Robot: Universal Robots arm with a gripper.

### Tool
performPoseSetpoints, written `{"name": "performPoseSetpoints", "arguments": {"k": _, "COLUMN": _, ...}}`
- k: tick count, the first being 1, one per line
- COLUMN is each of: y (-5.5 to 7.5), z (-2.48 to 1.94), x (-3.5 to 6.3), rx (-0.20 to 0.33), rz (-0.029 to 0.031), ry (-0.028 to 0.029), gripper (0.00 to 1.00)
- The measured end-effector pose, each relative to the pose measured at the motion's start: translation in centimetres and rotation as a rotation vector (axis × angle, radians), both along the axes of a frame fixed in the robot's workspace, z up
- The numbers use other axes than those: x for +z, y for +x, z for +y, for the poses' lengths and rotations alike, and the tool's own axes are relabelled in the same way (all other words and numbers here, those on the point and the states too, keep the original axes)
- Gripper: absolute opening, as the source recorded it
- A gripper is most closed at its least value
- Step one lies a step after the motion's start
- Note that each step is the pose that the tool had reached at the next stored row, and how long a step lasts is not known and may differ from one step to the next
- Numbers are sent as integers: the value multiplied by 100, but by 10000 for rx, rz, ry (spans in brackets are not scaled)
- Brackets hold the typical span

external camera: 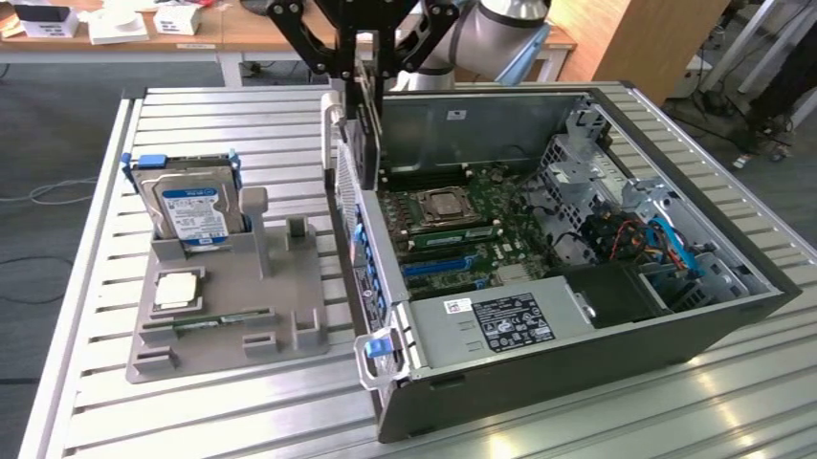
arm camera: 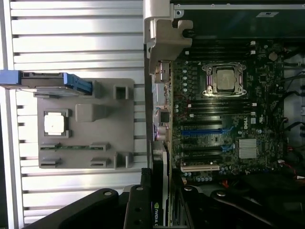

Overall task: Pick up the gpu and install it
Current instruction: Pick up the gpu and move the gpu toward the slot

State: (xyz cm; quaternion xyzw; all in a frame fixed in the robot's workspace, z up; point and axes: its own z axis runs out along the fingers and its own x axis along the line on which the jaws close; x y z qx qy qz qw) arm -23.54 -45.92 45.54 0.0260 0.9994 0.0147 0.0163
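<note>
The gpu (external camera: pixel 367 134) is a thin dark card hanging on edge, held from above by my gripper (external camera: pixel 364 75), which is shut on it. It hovers over the wall of the open computer case (external camera: pixel 715 316) on the exterior view's left, above the motherboard (external camera: pixel 460 229). In the wrist view the gpu (arm camera: pixel 159 181) runs out from between my fingers (arm camera: pixel 138 210), a green logo showing on its face. It lines up along the board's edge, beside the blue expansion slots (arm camera: pixel 202 130). My gripper (arm camera: pixel 162 212) stands above the case, and the card's lower edge is apart from the slots.
A grey parts holder (external camera: pixel 230 306) lies on the slatted table (external camera: pixel 77 402), to the exterior view's left of the case. It carries a blue-labelled hard drive (external camera: pixel 191 206), a processor chip (external camera: pixel 179 287) and a RAM stick (external camera: pixel 205 325). The power supply (external camera: pixel 511 320) fills the case's near end.
</note>
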Motion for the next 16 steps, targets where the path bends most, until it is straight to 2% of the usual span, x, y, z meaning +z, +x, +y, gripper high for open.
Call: {"name": "performPoseSetpoints", "arguments": {"k": 16, "y": 290, "z": 0, "x": -1, "rx": -2, "rz": 0, "ry": 0, "gripper": 27}}
